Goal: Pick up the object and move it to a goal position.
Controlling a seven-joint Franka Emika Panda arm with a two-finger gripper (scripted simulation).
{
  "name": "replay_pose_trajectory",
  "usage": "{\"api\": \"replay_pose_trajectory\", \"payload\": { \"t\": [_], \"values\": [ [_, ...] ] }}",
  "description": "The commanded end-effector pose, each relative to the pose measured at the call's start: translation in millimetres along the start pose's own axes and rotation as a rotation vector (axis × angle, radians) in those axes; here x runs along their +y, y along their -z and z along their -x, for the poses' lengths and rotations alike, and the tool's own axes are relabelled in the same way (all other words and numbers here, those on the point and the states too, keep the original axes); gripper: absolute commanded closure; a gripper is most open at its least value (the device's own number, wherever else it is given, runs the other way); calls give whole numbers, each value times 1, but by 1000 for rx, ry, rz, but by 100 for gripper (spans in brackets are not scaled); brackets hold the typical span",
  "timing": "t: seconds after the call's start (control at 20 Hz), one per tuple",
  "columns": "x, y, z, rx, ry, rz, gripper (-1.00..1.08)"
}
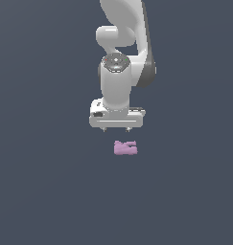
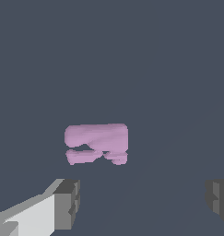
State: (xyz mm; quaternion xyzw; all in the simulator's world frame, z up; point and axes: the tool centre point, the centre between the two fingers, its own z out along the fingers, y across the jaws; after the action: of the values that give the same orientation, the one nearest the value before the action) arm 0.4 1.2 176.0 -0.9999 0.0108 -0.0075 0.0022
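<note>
So the gripper (image 1: pixel 116 129) is hanging over the flat dark slate-blue ground (image 1: pixel 41 191), pointing straight down, and it's not holding anything — the fingers are spread wide apart. In the wrist view you can see both grey fingertips (image 2: pixel 67 203) near opposite edges of the picture with a big gap of bare floor between them, one of them on a white finger body.

The object (image 1: pixel 125 148) is a small pink-lilac lump sitting on the ground just under the gripper in the exterior view, a bit off toward the exterior view's right of the hand's middle. It isn't touching either finger. From the wrist camera the object (image 2: pixel 97 143) looks like a blocky slab with a notch cut into one long side, so it kind of splits into a thick part and a thinner lip.

The white arm (image 1: pixel 119 76) rises out of frame above — wrist joint stacked right over the hand.
</note>
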Motion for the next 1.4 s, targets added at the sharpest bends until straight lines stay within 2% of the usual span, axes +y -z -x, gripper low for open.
{"api": "replay_pose_trajectory", "payload": {
  "t": [0.0, 0.5, 0.8, 1.35],
  "values": [
    [0, 0, 0, 0, 0, 0, -92],
    [-11, 3, -4, 6, -6, -37, -92],
    [-11, 2, -4, 5, -14, -36, -92],
    [-15, -8, -4, -1, -143, -39, -92]
  ]
}}
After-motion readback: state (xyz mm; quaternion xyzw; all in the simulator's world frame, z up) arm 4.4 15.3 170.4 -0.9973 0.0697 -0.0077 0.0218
